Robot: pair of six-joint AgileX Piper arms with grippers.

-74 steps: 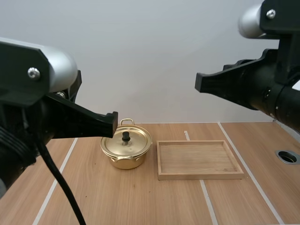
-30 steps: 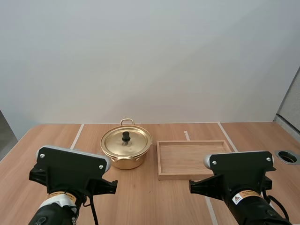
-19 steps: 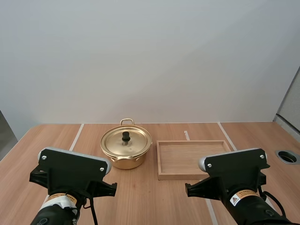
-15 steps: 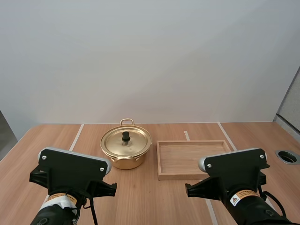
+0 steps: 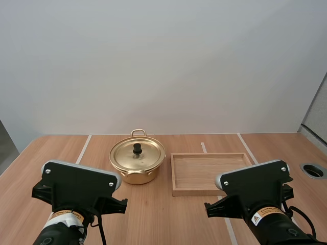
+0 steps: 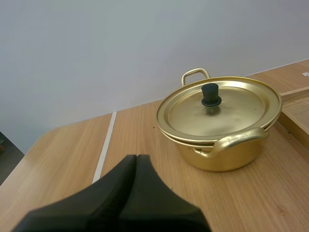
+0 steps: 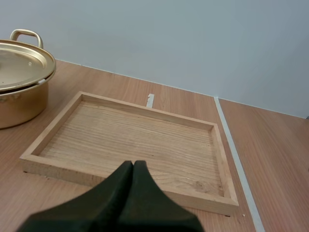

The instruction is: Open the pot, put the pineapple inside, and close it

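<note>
Left arm (image 5: 76,186) and right arm (image 5: 254,185) have dropped to the bottom edge. The lidded pot (image 5: 137,163) sits centre-left on the counter (image 5: 153,214), with the tray (image 5: 217,173) to its right.

Left wrist: the left end effector (image 6: 136,159), closed together, points short of the knob (image 6: 210,94). Unopened, it would probably shove the knob rather than grip it.

Right wrist: the right end effector (image 7: 133,166) is closed, seemingly above the tray. The pot is cut off and its contents are hidden.

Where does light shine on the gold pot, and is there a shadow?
Left wrist view: a soft sheen on the lid; the pot casts a faint shadow on the table. High view: even light, no glare. Right wrist view: tray evenly lit.
</note>
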